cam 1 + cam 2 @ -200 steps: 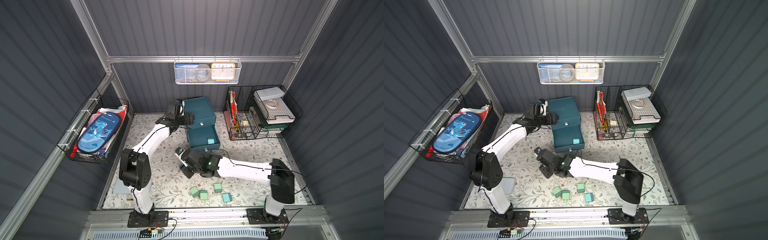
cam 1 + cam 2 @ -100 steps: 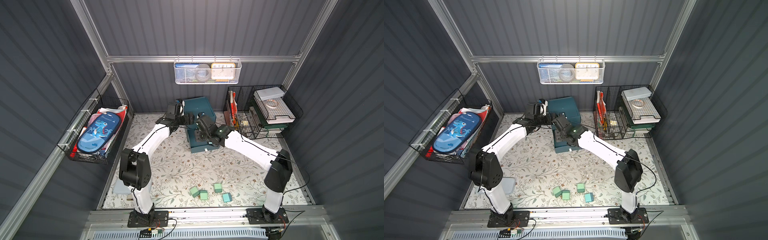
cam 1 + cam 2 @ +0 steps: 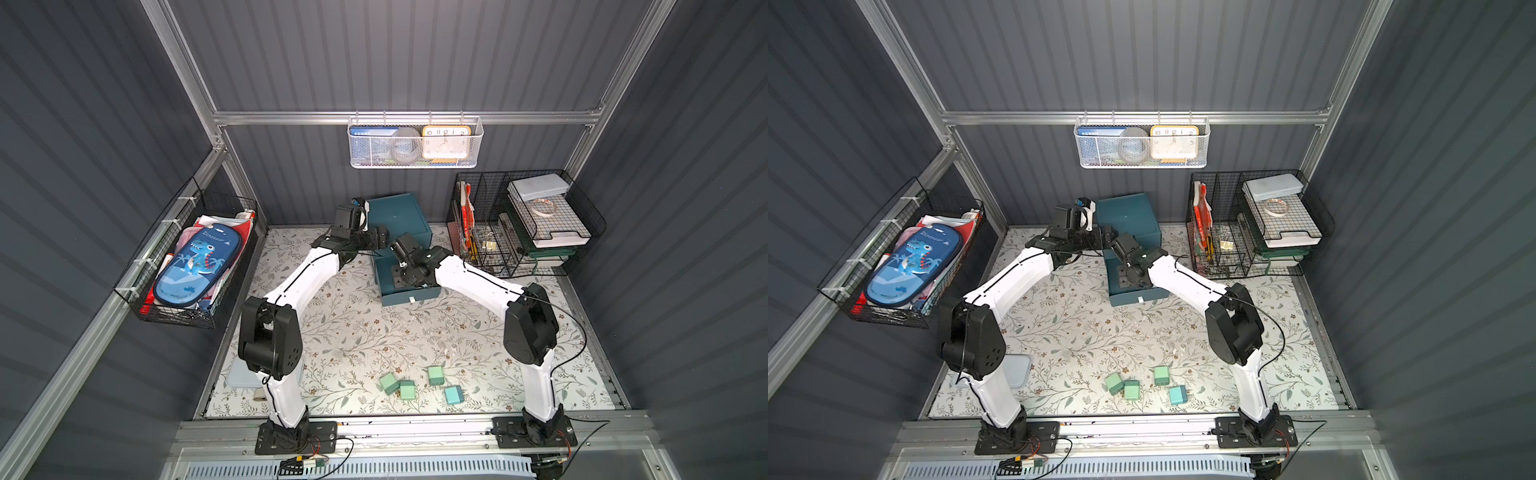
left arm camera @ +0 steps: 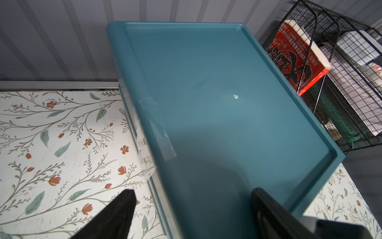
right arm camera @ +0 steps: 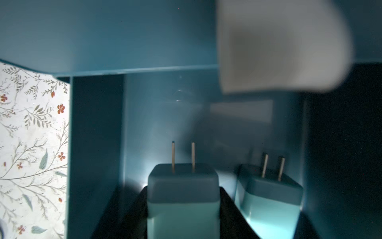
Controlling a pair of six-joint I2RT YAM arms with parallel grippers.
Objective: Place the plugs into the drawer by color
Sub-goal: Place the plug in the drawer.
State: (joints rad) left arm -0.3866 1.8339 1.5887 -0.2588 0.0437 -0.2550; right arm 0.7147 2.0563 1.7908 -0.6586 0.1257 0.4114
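Plug (image 5: 183, 202): light blue cube, 2 prongs.

Three green plugs (image 3: 390, 382), perhaps three blue plugs (image 5: 183, 198)

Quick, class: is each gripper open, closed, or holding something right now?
Left gripper: open, holding nothing.
Right gripper: closed on a light blue plug inside the open drawer.

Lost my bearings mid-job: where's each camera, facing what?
Top views: high behind the bases, looking down on left arm, right arm, drawer cabinet.
Left wrist: above the cabinet's top; open left gripper shows.
Right wrist: looking into the open drawer; right gripper holds a blue plug.
Shared: both wrist views show the cabinet.
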